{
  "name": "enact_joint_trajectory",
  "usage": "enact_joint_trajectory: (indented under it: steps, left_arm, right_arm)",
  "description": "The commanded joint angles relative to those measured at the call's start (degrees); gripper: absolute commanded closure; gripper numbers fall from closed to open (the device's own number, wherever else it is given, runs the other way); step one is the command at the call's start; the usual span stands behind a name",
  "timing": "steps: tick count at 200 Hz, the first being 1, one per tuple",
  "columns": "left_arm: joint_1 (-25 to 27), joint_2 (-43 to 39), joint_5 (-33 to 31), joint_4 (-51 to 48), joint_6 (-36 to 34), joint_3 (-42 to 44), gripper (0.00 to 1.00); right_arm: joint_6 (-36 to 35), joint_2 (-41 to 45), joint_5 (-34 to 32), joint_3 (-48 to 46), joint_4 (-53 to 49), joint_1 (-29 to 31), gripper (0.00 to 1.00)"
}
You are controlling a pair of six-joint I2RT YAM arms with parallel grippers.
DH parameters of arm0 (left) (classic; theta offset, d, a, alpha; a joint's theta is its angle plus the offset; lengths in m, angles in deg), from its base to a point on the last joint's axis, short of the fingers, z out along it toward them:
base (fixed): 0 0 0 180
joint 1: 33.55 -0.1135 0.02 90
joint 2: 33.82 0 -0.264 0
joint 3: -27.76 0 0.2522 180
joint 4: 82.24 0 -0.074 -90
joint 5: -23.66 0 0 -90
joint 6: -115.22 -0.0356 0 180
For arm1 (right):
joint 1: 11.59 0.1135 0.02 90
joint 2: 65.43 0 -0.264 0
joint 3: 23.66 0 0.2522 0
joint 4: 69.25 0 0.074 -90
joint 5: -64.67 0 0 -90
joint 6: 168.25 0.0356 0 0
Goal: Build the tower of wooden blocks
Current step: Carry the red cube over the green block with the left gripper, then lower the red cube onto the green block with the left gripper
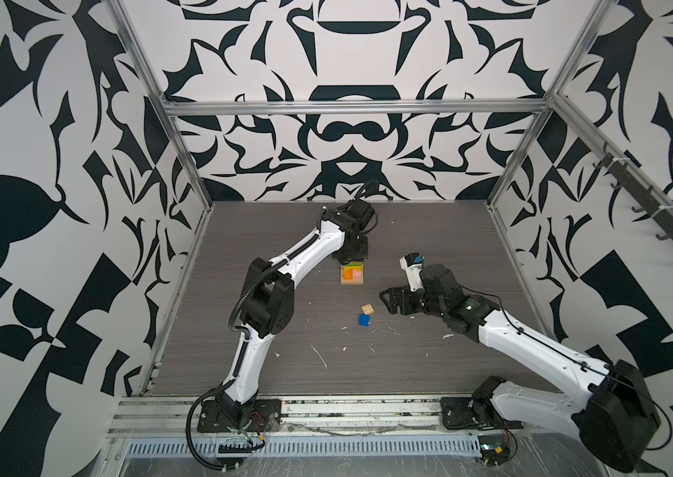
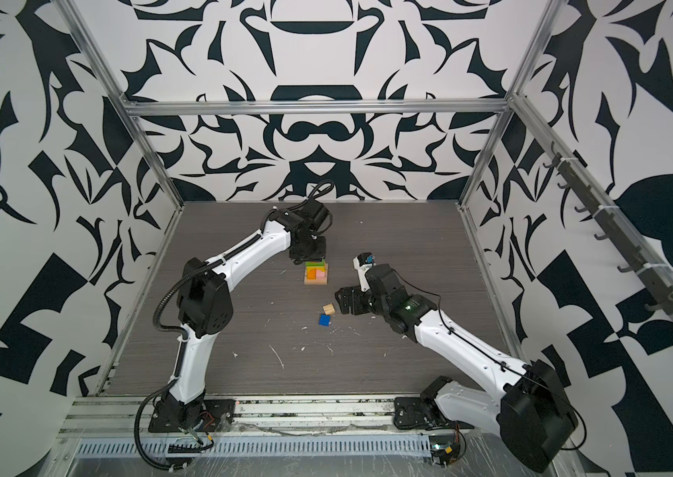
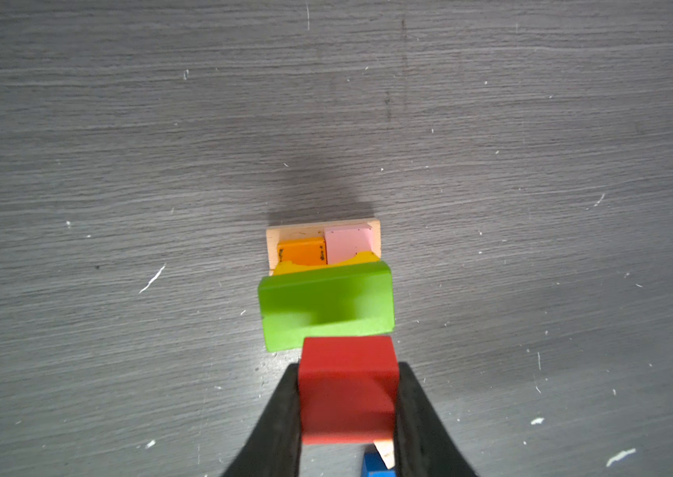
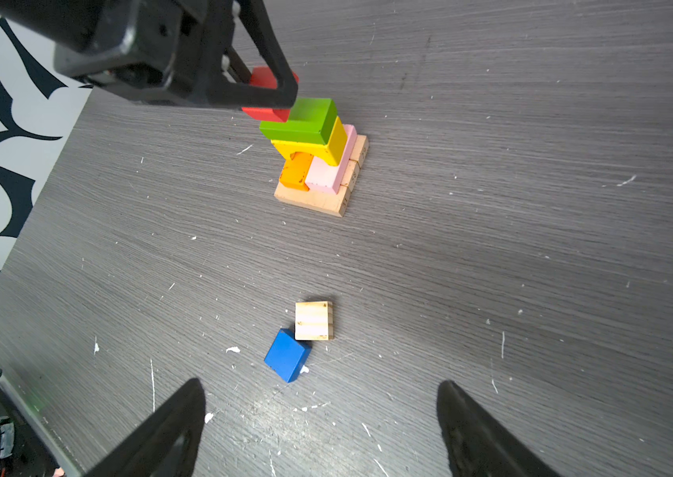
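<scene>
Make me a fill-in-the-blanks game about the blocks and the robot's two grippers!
The left gripper is shut on the ___ block.
The right gripper is ___, with nothing between its jaws.
Apart from the tower, ___ blocks lie loose on the table: the blue block and the plain cube.
Missing words: red, open, two.

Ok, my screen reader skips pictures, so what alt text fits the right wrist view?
The left pincer holds a red block at the green block topping the tower on a grey table. Nearer, a blue block and a plain cube lie corner to corner before the open right pincer.
</scene>
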Motion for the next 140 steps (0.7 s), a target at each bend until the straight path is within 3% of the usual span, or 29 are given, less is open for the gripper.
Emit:
enact_joint_trajectory:
  steps: [1,140]
  left_arm:
    - [-0.3,1.5,-1.7,-3.4,0.2,-2.1,0.74]
    - [-0.4,3.6,-2.9,-3.2,0.7,-3.1,0.73]
  right_arm:
    - [-1.0,1.1,-0.7,0.4,0.1,0.1,0.08]
    - [-1.3,0.6,-0.7,0.1,-0.2,0.0,0.09]
